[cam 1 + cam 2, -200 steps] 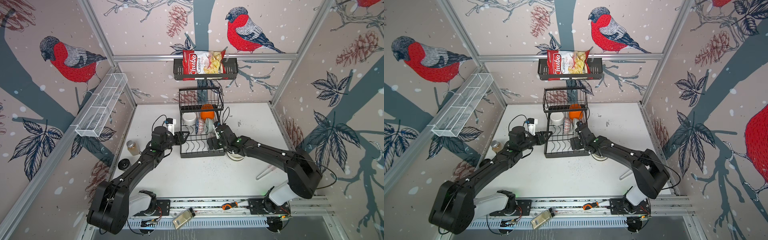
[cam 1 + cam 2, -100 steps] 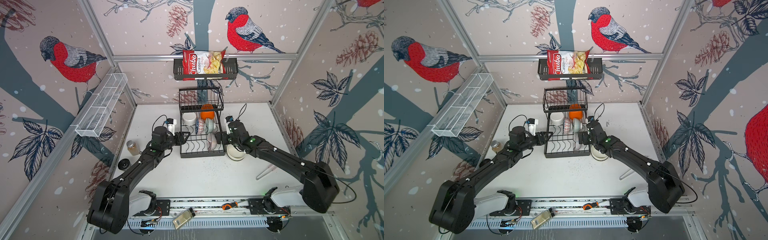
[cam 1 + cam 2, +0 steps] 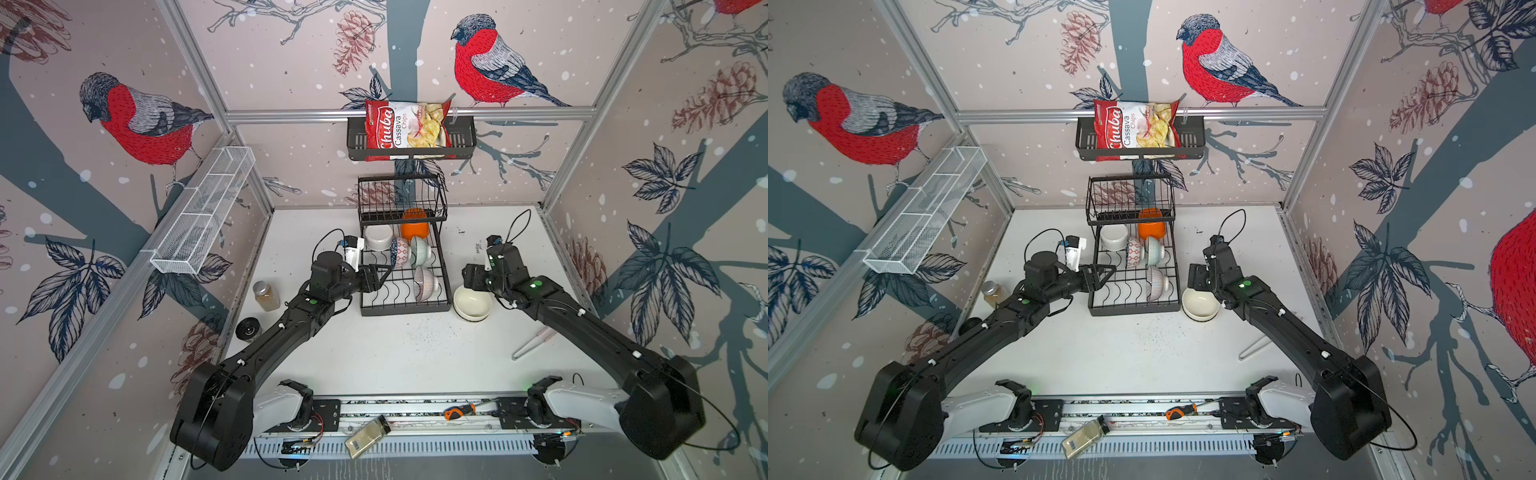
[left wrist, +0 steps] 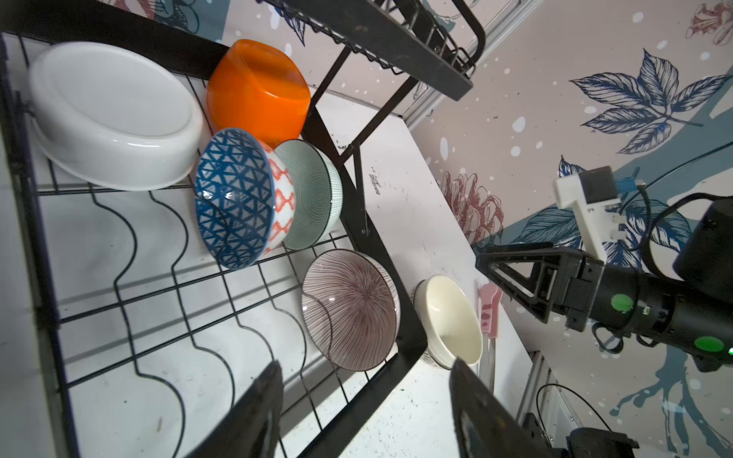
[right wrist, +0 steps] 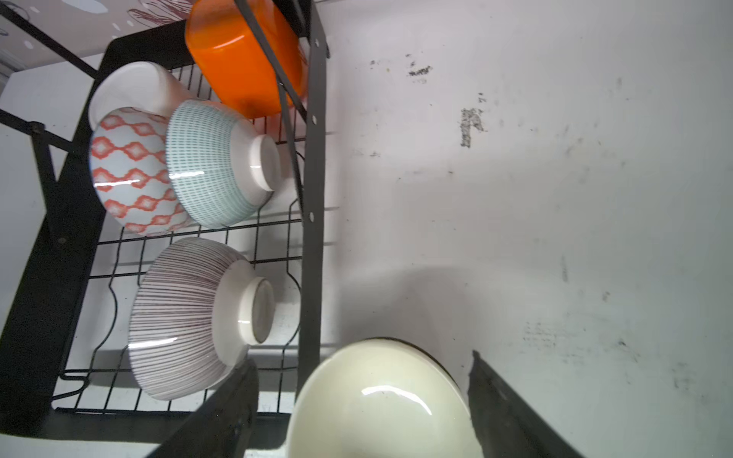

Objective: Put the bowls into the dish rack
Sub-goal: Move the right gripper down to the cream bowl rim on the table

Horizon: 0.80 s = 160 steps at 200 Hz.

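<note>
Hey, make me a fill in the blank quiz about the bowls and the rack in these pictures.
The black wire dish rack holds ____ bowls.
The red-and-white chips bag in the black slotted wall shelf reads Chuba ____ Chips.
The round cream ceramic bowl on the table sits nearest the ____ pincer.
Missing words: five; Cassava; right.

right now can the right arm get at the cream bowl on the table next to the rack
Probably yes: the right hand is open right by the cream bowl, which sits upright on the table outside the dish rack, nothing between them.
</note>
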Each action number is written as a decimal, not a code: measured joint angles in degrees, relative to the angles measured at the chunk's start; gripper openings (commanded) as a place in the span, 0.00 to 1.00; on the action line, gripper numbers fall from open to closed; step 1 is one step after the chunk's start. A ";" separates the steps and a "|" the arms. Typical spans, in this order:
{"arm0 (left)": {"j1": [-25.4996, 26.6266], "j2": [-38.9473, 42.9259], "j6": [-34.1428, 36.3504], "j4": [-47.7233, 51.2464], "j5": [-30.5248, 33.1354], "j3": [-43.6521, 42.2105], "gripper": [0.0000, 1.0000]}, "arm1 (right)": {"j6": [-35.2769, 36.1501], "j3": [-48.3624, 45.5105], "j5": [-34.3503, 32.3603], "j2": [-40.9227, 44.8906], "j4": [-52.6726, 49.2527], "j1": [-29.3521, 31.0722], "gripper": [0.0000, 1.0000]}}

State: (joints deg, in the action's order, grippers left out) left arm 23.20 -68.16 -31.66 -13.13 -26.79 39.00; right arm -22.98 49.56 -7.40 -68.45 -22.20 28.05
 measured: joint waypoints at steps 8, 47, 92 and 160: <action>0.59 -0.15 0.00 0.13 0.00 0.37 0.67 | -0.59 -0.44 0.02 0.42 -0.85 -0.66 0.75; 2.01 -1.18 -0.09 0.17 1.33 1.53 0.67 | -1.20 -2.54 1.36 1.11 -3.72 -2.34 0.68; 2.47 -2.95 -1.01 0.26 1.51 2.47 0.67 | -1.44 -5.01 3.15 0.87 -5.81 -4.15 0.59; 2.58 -5.33 -1.53 0.50 2.64 2.95 0.67 | -2.45 -6.40 4.81 -0.39 -6.29 -5.66 0.46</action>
State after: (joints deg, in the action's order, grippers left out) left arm 25.78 -73.49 -33.19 -12.62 -24.14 41.95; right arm -25.43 43.16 -2.59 -68.84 -28.49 22.39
